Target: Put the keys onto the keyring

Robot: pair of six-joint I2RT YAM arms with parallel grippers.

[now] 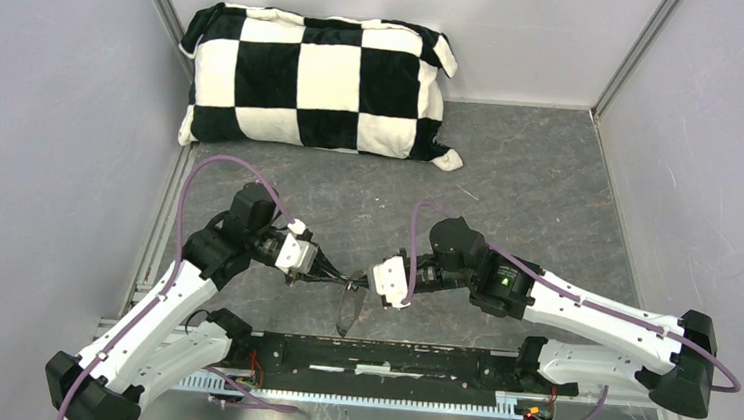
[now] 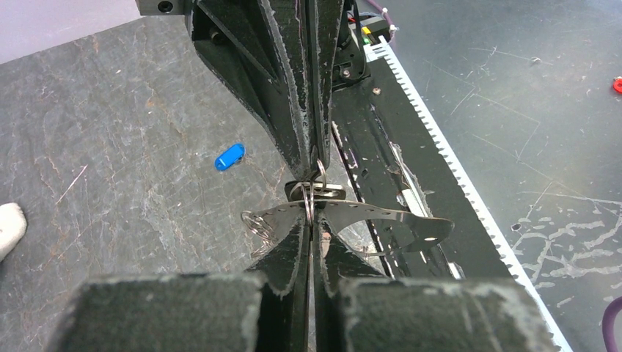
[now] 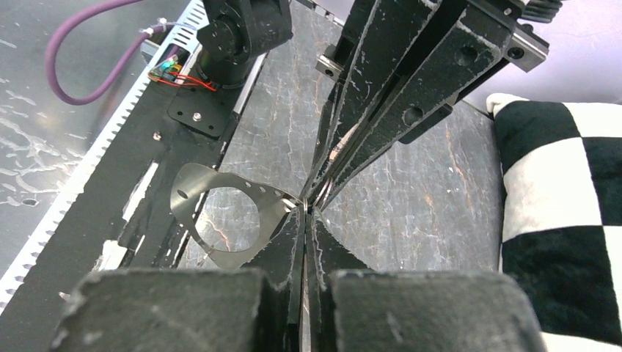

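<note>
- Arms meet tip to tip in the top view. The left gripper [image 1: 336, 276] and right gripper [image 1: 364, 281] both touch the keyring [image 1: 348, 313], which hangs just below their tips. The checkered pillow [image 1: 318, 83] lies well beyond the keyring.
- Left wrist view: the left gripper's fingers are pressed together on a small wire ring at the keyring's silvery perforated band. The right gripper's fingers, also together, nip a small wire ring [image 2: 312, 194] at the keyring's top. The blue-headed key [image 2: 229, 156] lies on the grey mat [image 2: 110, 147], well apart from the keyring. No black-headed key can be made out.
- Right wrist view: both pairs of jaws converge on one end of the keyring's loop, and no key shows on it.
- Judging by this, the keyring is being readied and nothing is threaded yet. Next, one gripper should hold the keyring while the other lets go to fetch the blue-headed key.
</note>
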